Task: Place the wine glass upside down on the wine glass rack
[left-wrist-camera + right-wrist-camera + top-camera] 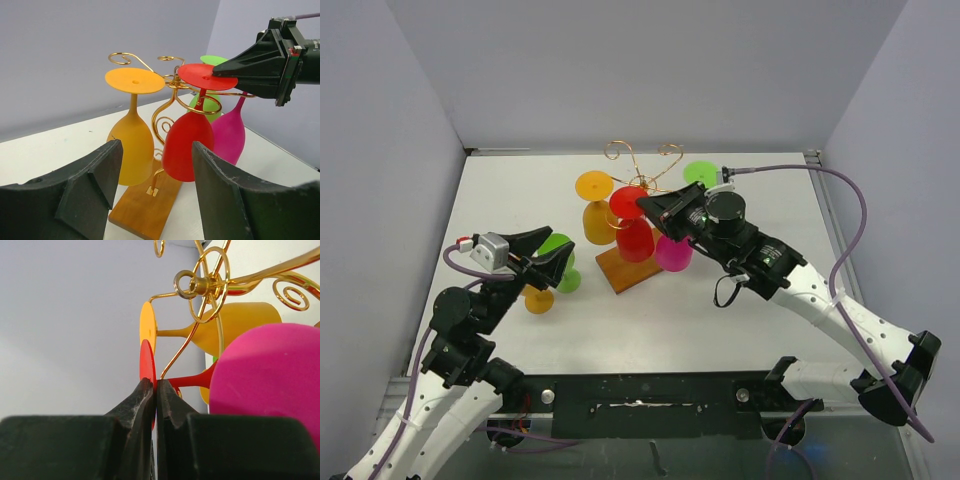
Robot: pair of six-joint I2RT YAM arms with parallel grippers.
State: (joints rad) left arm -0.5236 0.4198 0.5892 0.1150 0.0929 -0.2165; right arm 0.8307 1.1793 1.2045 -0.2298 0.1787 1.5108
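The wine glass rack [642, 160] is gold wire on a brown wooden base [625, 272] at mid-table. A red wine glass [634, 238] hangs upside down in it, its stem inside a wire arm [200, 97] and its foot [205, 76] on top. My right gripper [645, 203] is shut on the edge of that red foot [146, 362], fingertips pinched together [155, 387]. My left gripper [548, 255] is open and empty, left of the rack, facing it [157, 190].
An orange glass [596, 215], a magenta glass [672, 254] and a green glass [700, 174] also hang upside down on the rack. A green glass [567, 280] and a small orange glass [539, 300] sit on the table under my left gripper.
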